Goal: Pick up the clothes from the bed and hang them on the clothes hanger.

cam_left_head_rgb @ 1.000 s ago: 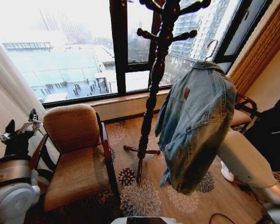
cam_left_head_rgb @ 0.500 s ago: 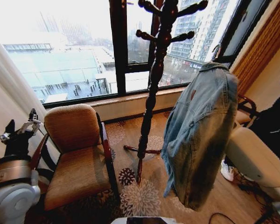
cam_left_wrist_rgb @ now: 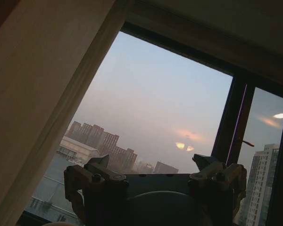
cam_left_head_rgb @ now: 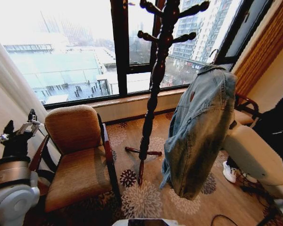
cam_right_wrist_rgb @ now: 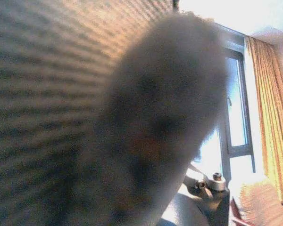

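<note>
The clothes, a faded light blue denim jacket (cam_left_head_rgb: pixel 200 127), hang in the air to the right of the dark wooden coat stand (cam_left_head_rgb: pixel 153 80). They sit on the clothes hanger, whose small metal hook (cam_left_head_rgb: pixel 212 52) sticks up above the collar. My white right arm (cam_left_head_rgb: pixel 254 160) reaches up behind the jacket, which hides its gripper. In the right wrist view the denim (cam_right_wrist_rgb: pixel 155 122) is a blur right against the lens. My left gripper (cam_left_head_rgb: pixel 16 129) is parked low at the far left, open (cam_left_wrist_rgb: pixel 153 162) and holding nothing. The bed is out of view.
A brown padded armchair (cam_left_head_rgb: pixel 78 155) stands left of the coat stand, in front of a wide window (cam_left_head_rgb: pixel 61 52). The stand's pegs (cam_left_head_rgb: pixel 188 35) branch out near the hanger hook. Patterned carpet (cam_left_head_rgb: pixel 141 197) lies below. A person in dark clothes (cam_left_head_rgb: pixel 278 127) stands at the right edge.
The jacket swung right and dipped, then came back left and up toward the coat stand. The left arm has not moved.
</note>
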`<state>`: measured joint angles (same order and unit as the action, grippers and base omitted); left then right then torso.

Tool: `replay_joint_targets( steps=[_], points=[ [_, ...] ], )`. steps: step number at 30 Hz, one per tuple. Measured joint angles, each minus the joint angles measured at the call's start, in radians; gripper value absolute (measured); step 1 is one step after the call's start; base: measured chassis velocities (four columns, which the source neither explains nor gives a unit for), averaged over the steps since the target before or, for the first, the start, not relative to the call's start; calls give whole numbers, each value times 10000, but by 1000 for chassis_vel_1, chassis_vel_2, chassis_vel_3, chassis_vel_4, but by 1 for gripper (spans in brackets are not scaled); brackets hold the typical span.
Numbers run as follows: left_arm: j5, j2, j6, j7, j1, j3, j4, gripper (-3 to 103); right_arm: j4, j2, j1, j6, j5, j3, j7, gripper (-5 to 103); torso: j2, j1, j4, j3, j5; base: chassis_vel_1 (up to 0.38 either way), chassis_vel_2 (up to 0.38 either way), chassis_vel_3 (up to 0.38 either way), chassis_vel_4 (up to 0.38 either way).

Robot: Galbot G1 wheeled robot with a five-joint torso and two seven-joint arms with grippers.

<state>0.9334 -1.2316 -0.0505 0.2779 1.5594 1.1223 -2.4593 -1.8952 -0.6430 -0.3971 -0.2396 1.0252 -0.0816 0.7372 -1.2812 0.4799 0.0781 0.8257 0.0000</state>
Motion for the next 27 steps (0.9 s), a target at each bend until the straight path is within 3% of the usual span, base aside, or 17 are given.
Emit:
replay_joint_targets(
  steps=[8, 9, 12, 14, 16, 18, 24, 27],
  points=[
    [43, -15, 46, -24, -6, 29, 38, 100, -104, 295, 541, -196, -483, 565, -596, 14, 0, 0, -2, 0, -4, 0, 0, 0, 0],
    [51, -24, 60, -32, 2, 45, 50, 100, -121, 302, 524, 21, -612, 599, -882, 14, 0, 1, -2, 0, -4, 0, 0, 0, 0],
    [134, -54, 149, -115, 65, 164, 87, 100, -143, 157, 162, 1628, -1151, 595, -2065, 14, 0, 0, -2, 0, -1, 0, 0, 0, 0],
    [148, -54, 166, -123, 79, 189, 98, 100, -134, 121, 120, 1821, -1225, 575, -2160, 14, 0, 0, -2, 0, 0, 0, 0, 0, 0],
    [188, -51, 220, -145, 115, 272, 133, 100, -75, -85, -131, 2818, -1788, 359, -2526, 14, 0, 0, -3, 0, 1, 0, 0, 0, 0],
    [202, -41, 240, -153, 119, 298, 155, 100, -170, -109, -335, 3173, -2248, 128, -2661, 14, 0, 0, -1, 0, 1, 0, 0, 0, 0],
    [165, -64, 240, -158, 61, 184, 167, 100, -640, 108, -581, 3095, -2631, -164, -2644, 14, 0, 0, -1, -1, -2, 0, 0, 0, 0],
    [61, -124, 238, -159, -15, -14, 167, 100, -828, 361, -685, 2641, -2891, -281, -2494, 14, -1, -1, -1, -1, -1, 0, 0, 0, 0]
  ],
)
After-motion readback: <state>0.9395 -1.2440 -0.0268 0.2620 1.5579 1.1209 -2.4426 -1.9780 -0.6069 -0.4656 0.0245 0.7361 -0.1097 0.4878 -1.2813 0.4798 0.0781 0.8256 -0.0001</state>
